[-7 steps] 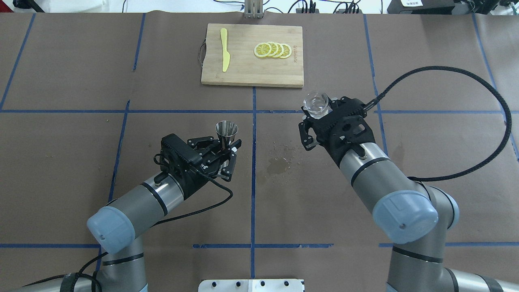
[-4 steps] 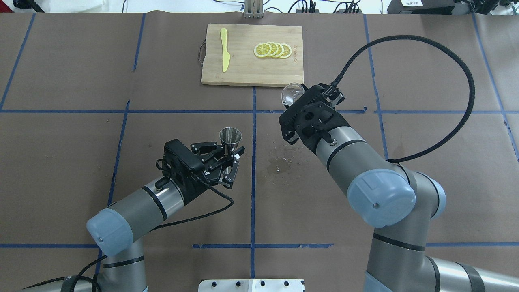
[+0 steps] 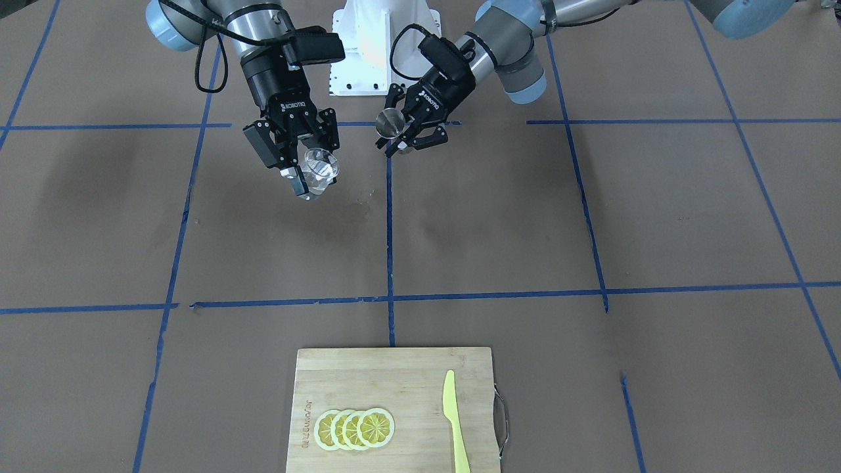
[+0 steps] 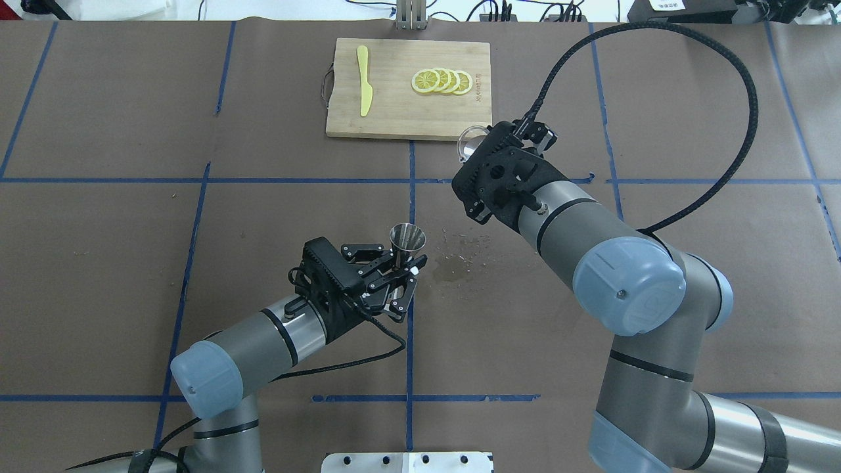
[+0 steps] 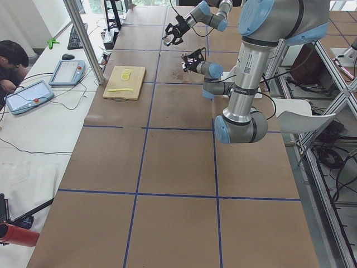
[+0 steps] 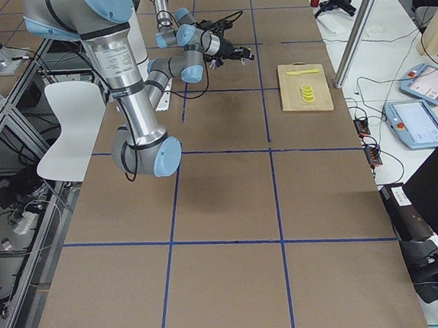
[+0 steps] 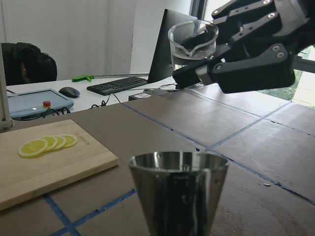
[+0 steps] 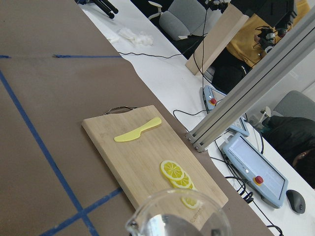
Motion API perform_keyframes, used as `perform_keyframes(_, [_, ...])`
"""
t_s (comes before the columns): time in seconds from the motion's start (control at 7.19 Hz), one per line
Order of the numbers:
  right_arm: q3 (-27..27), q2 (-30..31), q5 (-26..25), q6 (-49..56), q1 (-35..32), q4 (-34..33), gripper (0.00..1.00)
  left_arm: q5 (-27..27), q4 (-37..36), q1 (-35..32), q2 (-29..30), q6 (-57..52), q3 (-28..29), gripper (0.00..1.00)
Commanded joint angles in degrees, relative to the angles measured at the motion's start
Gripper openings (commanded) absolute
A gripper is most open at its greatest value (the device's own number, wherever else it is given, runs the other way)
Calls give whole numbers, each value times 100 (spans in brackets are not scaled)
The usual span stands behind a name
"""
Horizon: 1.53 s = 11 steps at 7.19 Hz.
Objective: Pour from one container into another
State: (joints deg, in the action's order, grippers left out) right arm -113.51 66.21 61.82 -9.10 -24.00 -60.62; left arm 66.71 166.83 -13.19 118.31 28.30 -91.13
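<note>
jigger (image 4: 407, 239) shifted toward beaker (image 3: 320, 168), open gap between

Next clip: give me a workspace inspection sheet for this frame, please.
Surface: brown-papered table with a blue tape grid; wet stain near the centre line.
Job's things: glass beaker and steel jigger both held off the table, apart; steel jigger upright.
Clutter: cutting board with lemon slices and yellow knife.
Grippers: left gripper jaws shut on steel jigger; right gripper jaws shut on glass beaker.
Cables: black cable arcs wide from the right wrist.
Surroundings: operator at a side desk with teach pendants.
</note>
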Motion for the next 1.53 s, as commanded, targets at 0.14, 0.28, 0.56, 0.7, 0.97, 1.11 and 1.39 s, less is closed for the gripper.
perform_keyframes(0.14, [-48,50,50,14,62,42,0,-44,-27,-104,218,-17,130,0])
perform_keyframes(0.28, [-57,50,24,5,132,51,0,-53,-45,-192,376,-17,322,0])
perform_keyframes(0.56, [-57,33,15,-4,168,51,0,-53,-45,-315,666,-17,692,0])
perform_keyframes(0.7, [-57,24,6,-4,177,51,0,-45,-45,-342,702,-17,763,0])
perform_keyframes(0.97, [-57,6,-134,5,177,16,0,-36,-45,-342,702,-17,807,0])
perform_keyframes(1.11, [-48,6,-196,13,203,-2,0,-27,-54,-342,720,-17,851,0])
perform_keyframes(1.39, [-31,-11,-327,13,273,-11,0,-9,-54,-342,869,-17,983,0])
